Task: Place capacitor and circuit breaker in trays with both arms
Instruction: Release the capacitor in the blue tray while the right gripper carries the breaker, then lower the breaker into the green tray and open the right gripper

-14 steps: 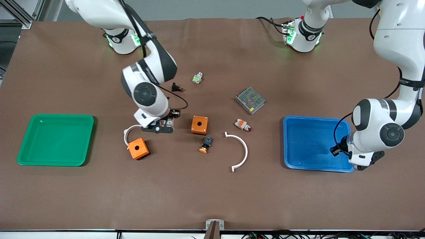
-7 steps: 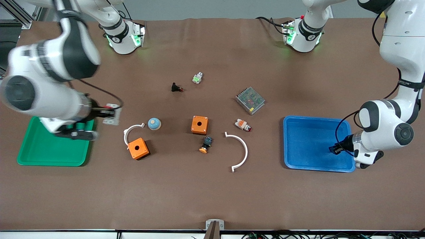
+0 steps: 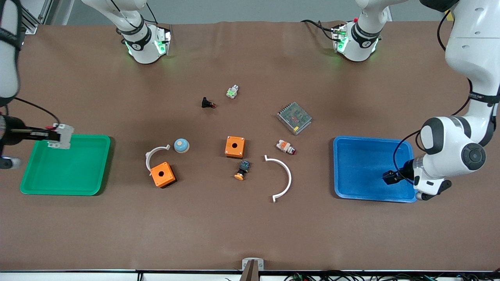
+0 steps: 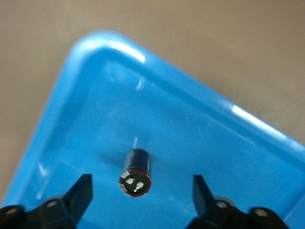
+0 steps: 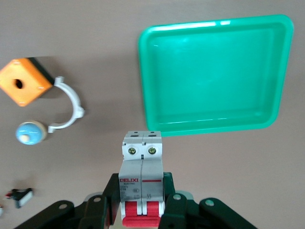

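Presently: right gripper — clamped on the circuit breaker, in the air over the green tray's rim. Left gripper — fingers apart, over the blue tray; the capacitor lies in that tray between them.

The right claw is black and grips a white-grey circuit breaker with red toggles and a red stripe under red lettering, held over a brown bench beside a bright green tray. Between the spread black fingers of the left claw lies a dark capacitor with a thin reddish rim and two silver dots on its end, on the glossy blue tray. An orange box with a dark hole, a white curved clip and a pale blue dome on a tan base lie farther from the right claw.
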